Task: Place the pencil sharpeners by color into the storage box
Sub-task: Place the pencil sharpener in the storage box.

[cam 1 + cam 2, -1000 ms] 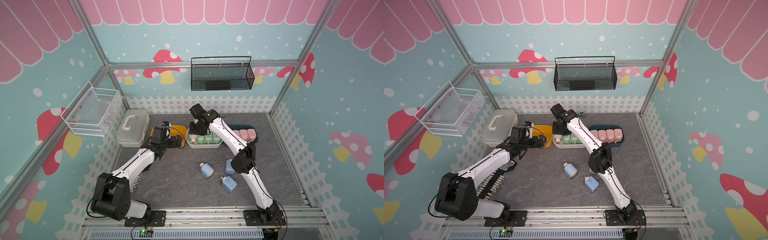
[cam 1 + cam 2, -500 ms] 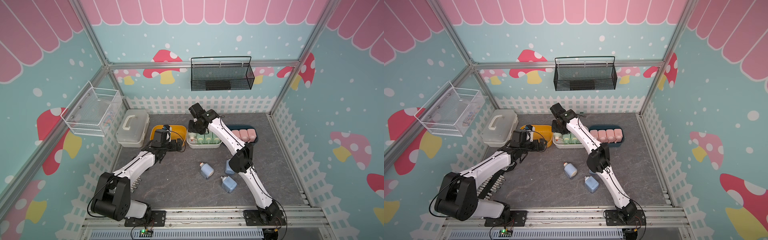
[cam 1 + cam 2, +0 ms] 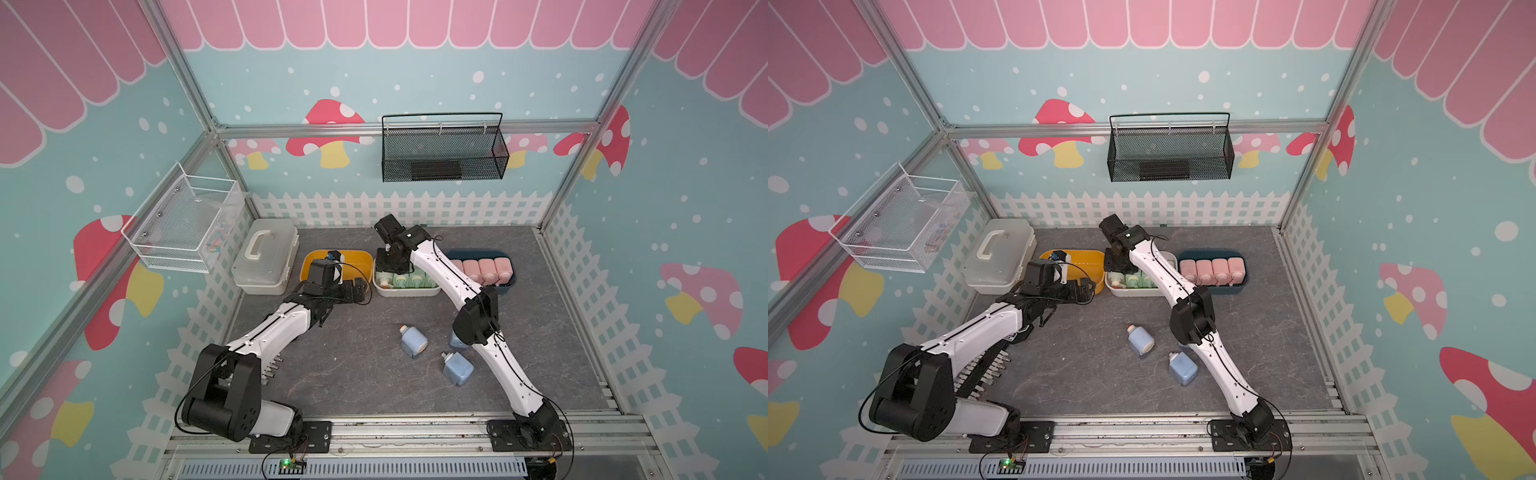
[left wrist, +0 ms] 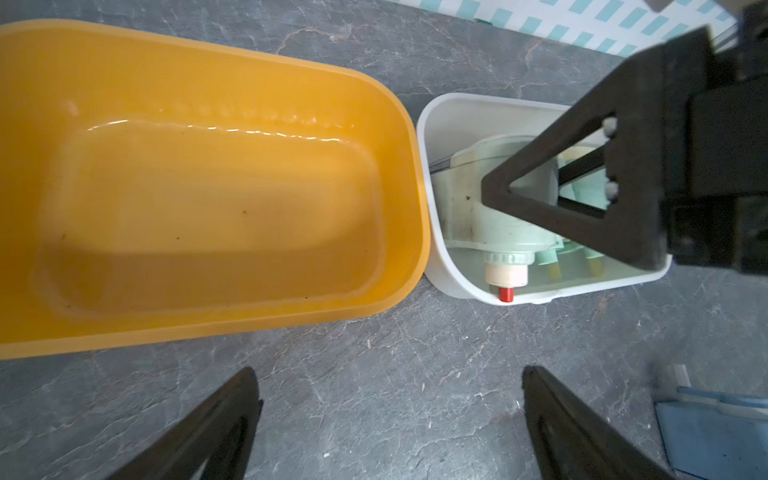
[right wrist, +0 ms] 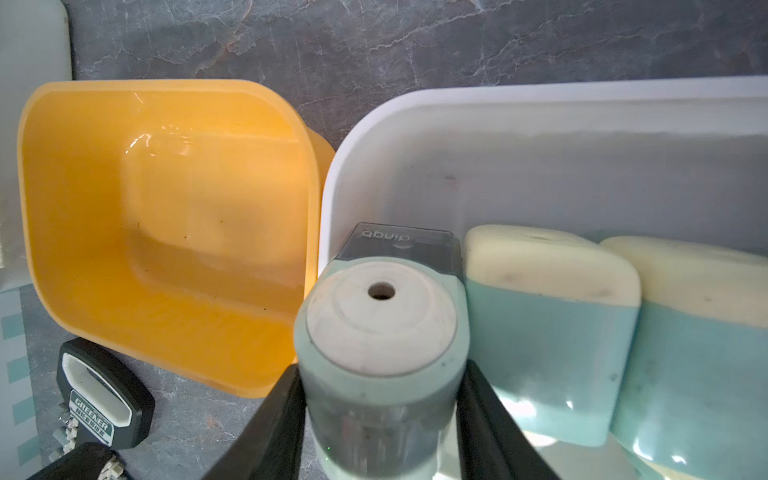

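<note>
The right claw (image 5: 380, 374) is clenched on a green sharpener (image 5: 380, 328), its black fingers (image 5: 274, 415) pressed against both flanks; the sharpener's round cream face, with the pencil hole, points towards the wrist camera. It sits at the end of the white bin (image 5: 540, 95) nearest the yellow bin (image 5: 41, 208), just beside the other green sharpeners (image 5: 548, 332) lined up in the same bin; whether it touches the bin floor I cannot tell. In both top views the right arm reaches over the counter (image 3: 353, 382) and points its claw down over that end of the white bin.

The left claw (image 4: 388, 386) is released, its jaws spread wide with only bare counter between them; it grasps nothing and hovers low, just in front of the spot where the yellow and white bins meet.

The pink sharpeners (image 3: 482, 270) stand in a row inside the dark blue bin (image 3: 478, 252), which sits just beside the white bin on the side away from the yellow one. Two blue sharpeners (image 3: 413, 341) lie on the open counter, near each other and well apart from the bins; a third blue sharpener (image 3: 453, 343) is mostly hidden behind the right arm's elbow. A white lidded case (image 3: 266, 262) stands beside the yellow bin, against the fence.
</note>
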`<state>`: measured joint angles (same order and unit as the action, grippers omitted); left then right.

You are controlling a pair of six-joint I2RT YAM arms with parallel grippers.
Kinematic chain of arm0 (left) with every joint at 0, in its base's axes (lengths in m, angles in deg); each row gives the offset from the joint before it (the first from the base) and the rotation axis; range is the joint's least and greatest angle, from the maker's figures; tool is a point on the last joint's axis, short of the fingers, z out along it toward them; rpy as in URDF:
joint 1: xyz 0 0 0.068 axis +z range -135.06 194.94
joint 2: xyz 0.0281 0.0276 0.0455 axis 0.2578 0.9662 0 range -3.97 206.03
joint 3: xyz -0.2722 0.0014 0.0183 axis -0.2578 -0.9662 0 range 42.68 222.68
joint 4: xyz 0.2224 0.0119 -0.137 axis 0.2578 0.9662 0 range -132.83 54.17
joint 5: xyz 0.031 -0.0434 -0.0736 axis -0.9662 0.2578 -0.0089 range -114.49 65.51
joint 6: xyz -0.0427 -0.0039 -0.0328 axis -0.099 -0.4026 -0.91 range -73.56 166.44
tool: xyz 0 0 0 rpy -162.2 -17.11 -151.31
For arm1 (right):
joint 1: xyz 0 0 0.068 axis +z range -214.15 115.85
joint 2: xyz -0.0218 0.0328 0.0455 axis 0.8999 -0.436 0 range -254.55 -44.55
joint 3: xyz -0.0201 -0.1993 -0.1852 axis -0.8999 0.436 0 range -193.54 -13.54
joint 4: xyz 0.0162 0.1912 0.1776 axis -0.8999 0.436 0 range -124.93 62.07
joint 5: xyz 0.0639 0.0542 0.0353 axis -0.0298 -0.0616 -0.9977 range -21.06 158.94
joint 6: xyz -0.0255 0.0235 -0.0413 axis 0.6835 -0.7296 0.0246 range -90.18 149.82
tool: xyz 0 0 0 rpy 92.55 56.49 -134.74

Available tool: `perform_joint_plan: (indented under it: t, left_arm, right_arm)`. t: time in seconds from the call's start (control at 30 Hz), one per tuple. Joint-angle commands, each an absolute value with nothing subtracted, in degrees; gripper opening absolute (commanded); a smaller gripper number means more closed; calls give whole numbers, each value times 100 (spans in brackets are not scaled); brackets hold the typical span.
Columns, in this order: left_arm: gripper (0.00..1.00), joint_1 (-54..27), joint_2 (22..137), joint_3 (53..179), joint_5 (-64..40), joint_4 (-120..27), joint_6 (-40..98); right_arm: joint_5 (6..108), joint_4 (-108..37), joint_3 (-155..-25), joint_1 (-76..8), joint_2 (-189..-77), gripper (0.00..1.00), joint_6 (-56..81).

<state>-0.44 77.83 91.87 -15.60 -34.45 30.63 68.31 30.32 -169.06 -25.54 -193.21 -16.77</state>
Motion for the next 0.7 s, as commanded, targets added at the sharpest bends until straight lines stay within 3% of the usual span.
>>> perform_joint_plan:
  t: [0.0, 0.27, 0.67]
  left_arm:
    - [99, -211, 7903, 9155, -1377, -3660, 3234]
    - [99, -598, 8268, 9327, -1673, -3699, 3440]
    - [99, -598, 9111, 9683, -1354, -3815, 3028]
  right_arm:
    - [6894, 3091, -17020, -2559, -19337, 9, -1606]
    - [6864, 3105, -17021, -2562, -19325, 35, -1553]
    - [6862, 3169, -17007, -2557, -19311, 60, -1528]
